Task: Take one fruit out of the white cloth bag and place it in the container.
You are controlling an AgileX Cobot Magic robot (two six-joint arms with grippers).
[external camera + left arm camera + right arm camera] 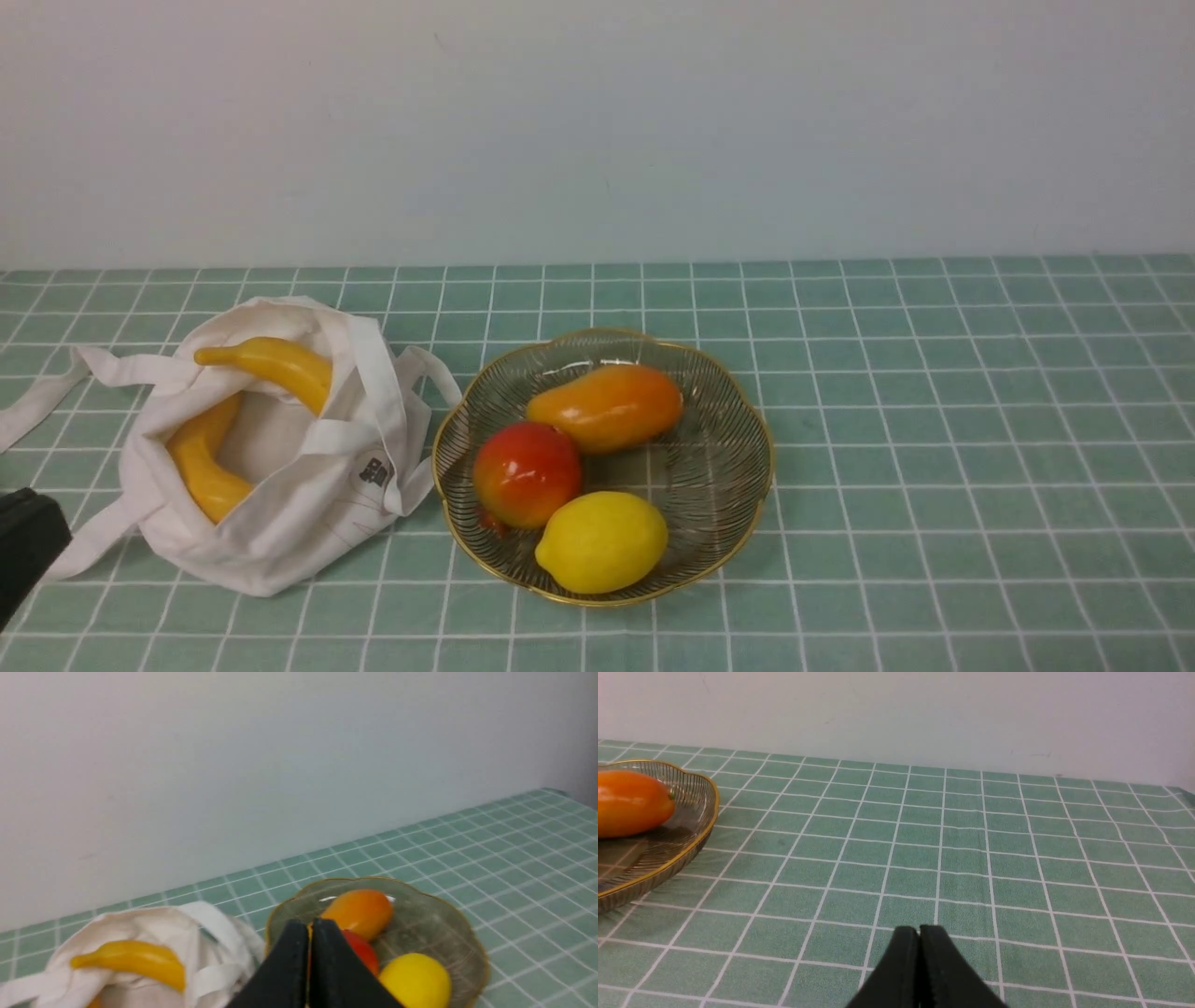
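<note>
The red fruit [526, 474] lies in the gold-rimmed glass container [724, 439], at its left side, and shows partly behind my left fingers as the red fruit [362, 952] in the left wrist view. The white cloth bag [308, 504] lies open to the left of the container, holding two yellow bananas [275, 369]. My left gripper [310, 926] is shut and empty, pulled back above the table near the bag [140, 919]. Only a dark corner of the left arm [23, 541] shows in the front view. My right gripper [919, 929] is shut and empty over bare cloth, right of the container [698, 826].
A long orange fruit [607, 406] and a yellow lemon [600, 541] share the container with the red fruit. The bag's strap handles [42, 397] trail leftward on the green checked tablecloth [934, 467]. A plain wall stands behind the table.
</note>
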